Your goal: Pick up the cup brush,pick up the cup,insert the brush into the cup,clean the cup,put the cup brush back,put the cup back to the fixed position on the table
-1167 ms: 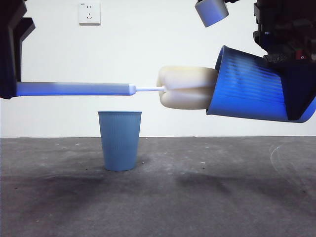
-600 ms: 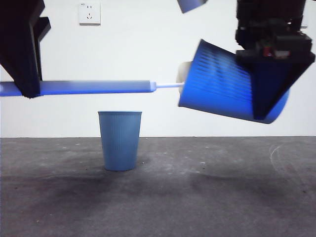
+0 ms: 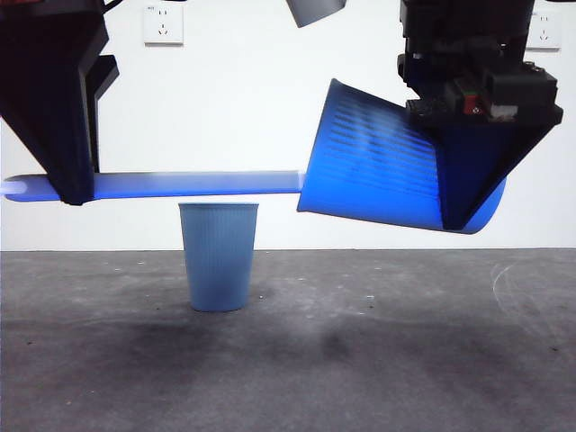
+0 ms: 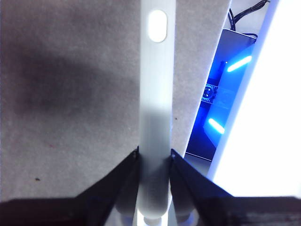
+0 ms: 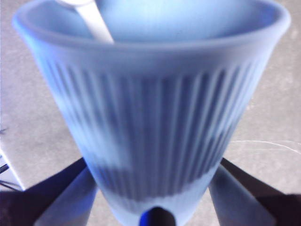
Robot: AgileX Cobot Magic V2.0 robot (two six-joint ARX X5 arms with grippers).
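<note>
In the front view my left gripper (image 3: 76, 184) is shut on the grey handle of the cup brush (image 3: 198, 184) and holds it level in the air. The left wrist view shows the handle (image 4: 155, 94) between the jaws of that gripper (image 4: 154, 162). My right gripper (image 3: 468, 180) is shut on a blue ribbed cup (image 3: 373, 166), tipped on its side with its mouth facing the brush. The sponge head is hidden inside this cup. In the right wrist view the cup (image 5: 155, 117) sits between the jaws of the right gripper (image 5: 155, 197), and the brush stem (image 5: 94, 21) enters its mouth.
A second identical blue cup (image 3: 219, 256) stands upright on the dark grey table (image 3: 378, 360), below the brush handle. A wall socket (image 3: 163, 24) is behind. A grey object (image 3: 315, 11) hangs at the top. A device with blue lights (image 4: 225, 94) lies past the table edge.
The held cup and the brush have closed on each other. The sponge head, outside the cup's mouth before, is now fully inside it. Both grippers have shifted toward the middle.
</note>
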